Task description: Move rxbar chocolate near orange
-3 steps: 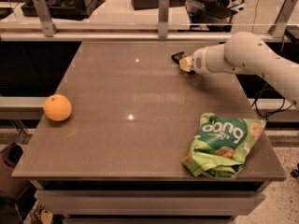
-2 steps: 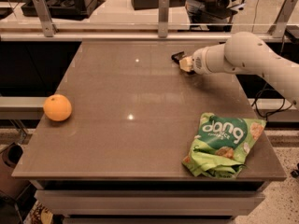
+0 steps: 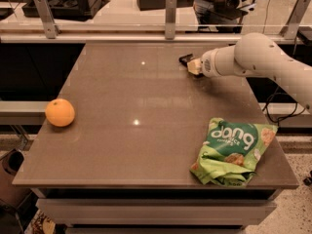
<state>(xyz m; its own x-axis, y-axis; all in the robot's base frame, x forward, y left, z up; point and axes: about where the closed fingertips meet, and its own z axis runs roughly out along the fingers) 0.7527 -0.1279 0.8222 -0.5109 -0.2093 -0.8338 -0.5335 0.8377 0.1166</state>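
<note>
The orange (image 3: pixel 60 112) sat at the left edge of the brown table (image 3: pixel 136 145), about midway between near and far. Well apart from it, toward the far right, the rxbar chocolate (image 3: pixel 185 59) lay on the tabletop as a small dark bar, its lettering too small to read. The gripper (image 3: pixel 193 66) was right against the bar, at the end of the white arm (image 3: pixel 263 60) that reached in from the right. The claw was shut, but whether it was clamped on the bar could not be told. At the near right lay a crumpled green bag (image 3: pixel 234 150) with "dang" in white letters.
</note>
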